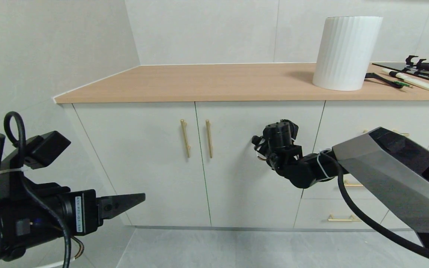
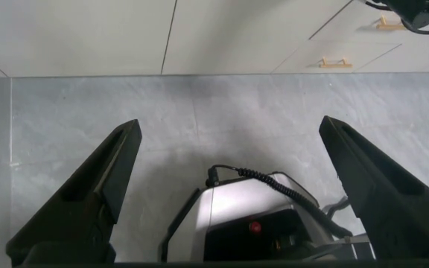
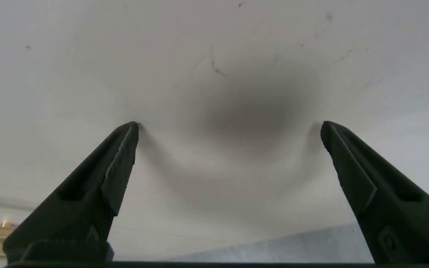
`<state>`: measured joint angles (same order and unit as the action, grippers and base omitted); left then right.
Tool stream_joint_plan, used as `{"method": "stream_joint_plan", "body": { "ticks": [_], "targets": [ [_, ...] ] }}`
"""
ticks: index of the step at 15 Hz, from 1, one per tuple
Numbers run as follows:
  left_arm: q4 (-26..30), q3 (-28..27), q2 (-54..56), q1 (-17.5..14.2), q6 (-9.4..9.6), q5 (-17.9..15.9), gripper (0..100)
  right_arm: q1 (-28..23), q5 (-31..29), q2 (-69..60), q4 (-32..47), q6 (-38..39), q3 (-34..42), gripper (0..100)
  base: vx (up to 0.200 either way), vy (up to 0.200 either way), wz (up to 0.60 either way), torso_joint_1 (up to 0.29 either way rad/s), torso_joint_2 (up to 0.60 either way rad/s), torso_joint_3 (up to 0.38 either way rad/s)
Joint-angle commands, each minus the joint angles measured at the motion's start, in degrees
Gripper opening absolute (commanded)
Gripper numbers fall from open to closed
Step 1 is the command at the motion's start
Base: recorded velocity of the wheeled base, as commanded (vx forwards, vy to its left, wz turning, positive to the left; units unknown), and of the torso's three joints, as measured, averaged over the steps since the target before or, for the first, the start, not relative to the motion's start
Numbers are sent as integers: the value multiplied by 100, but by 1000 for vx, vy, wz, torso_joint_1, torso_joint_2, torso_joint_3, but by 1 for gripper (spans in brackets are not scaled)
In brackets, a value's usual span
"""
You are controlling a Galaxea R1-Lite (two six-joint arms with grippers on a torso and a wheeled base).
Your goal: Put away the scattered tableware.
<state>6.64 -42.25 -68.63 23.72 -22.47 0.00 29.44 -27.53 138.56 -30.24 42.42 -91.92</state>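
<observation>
On the wooden countertop (image 1: 207,82) at the far right lie a black-handled utensil (image 1: 384,79) and a cream-coloured utensil (image 1: 415,81), beside a tall white ribbed container (image 1: 346,52). My right gripper (image 1: 272,136) is below the counter, close against a white cabinet door (image 3: 229,67). In the right wrist view this gripper (image 3: 229,130) is open, its fingertips near the door face and nothing between them. My left gripper (image 1: 125,204) is low at the left, well away from the counter. In the left wrist view it (image 2: 229,130) is open and empty over the grey floor (image 2: 222,119).
A black stove (image 1: 428,69) sits at the counter's right end. Two cabinet doors carry gold bar handles (image 1: 185,137), and drawers with gold handles (image 1: 343,219) stand to the right. A tiled wall closes the left side.
</observation>
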Motion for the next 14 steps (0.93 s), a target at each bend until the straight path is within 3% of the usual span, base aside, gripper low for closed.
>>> {"method": "stream_joint_plan", "body": {
  "ticks": [1,6,9,11,14],
  "targets": [
    [4,-2,-10,1,-3,0,100,53,10,-268,27,-6,244,100,0,0,0,0,0,0],
    [-5,7,34,1,-3,-9,100,431,916,-2202,45,-85,1985,100,0,0,0,0,0,0],
    [-5,33,368,-17,23,0,100,607,837,-3766,1,-999,3250,100,0,0,0,0,0,0],
    [-5,209,781,-87,164,105,100,616,696,-4856,1,-1447,4050,100,0,0,0,0,0,0],
    [-5,1017,2196,-412,594,281,100,580,529,-6939,71,-1685,5869,100,0,0,0,0,0,0]
  ]
}}
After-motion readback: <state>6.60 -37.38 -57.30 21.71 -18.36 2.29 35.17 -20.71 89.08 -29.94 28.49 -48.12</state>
